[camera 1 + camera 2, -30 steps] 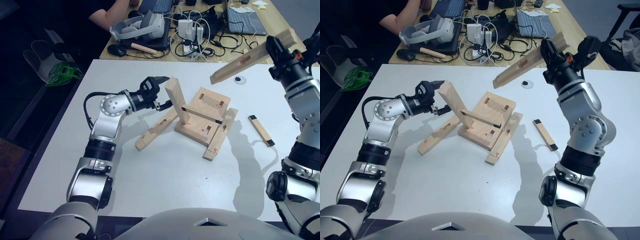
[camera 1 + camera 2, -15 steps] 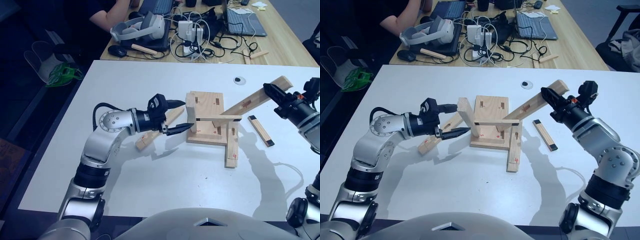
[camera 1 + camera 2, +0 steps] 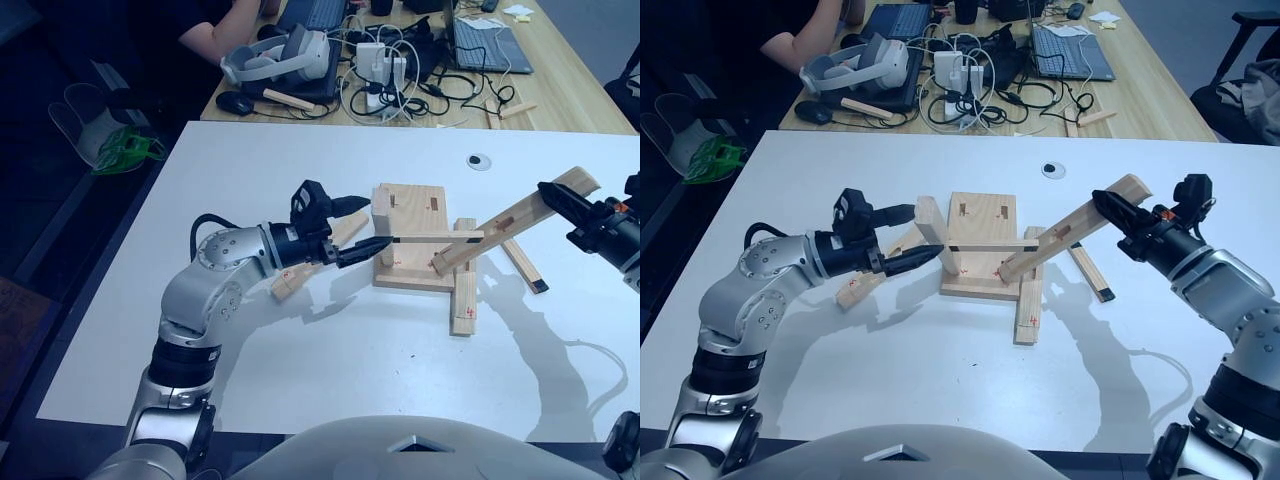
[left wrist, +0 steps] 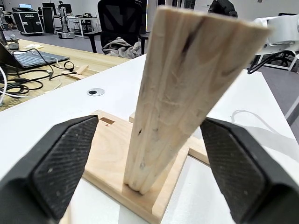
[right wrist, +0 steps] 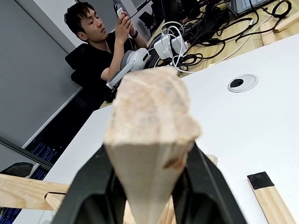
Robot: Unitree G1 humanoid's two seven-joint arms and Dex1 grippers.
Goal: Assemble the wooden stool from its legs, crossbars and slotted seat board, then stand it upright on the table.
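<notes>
Seat board (image 3: 415, 205) well inside table (image 3: 300, 370) edges

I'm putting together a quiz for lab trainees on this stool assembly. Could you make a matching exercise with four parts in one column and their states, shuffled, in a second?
Things
1. seat board
2. left leg, at the left gripper
3. right leg, at the right gripper
4. crossbar with black ends

States
A. clamped, tilted, lower end by the board
B. lies loose on the table, to the board's right
C. flat on the table, bearing a leg
D. stands upright, open jaws either side

Pairs: 1-C, 2-D, 3-A, 4-B
</notes>
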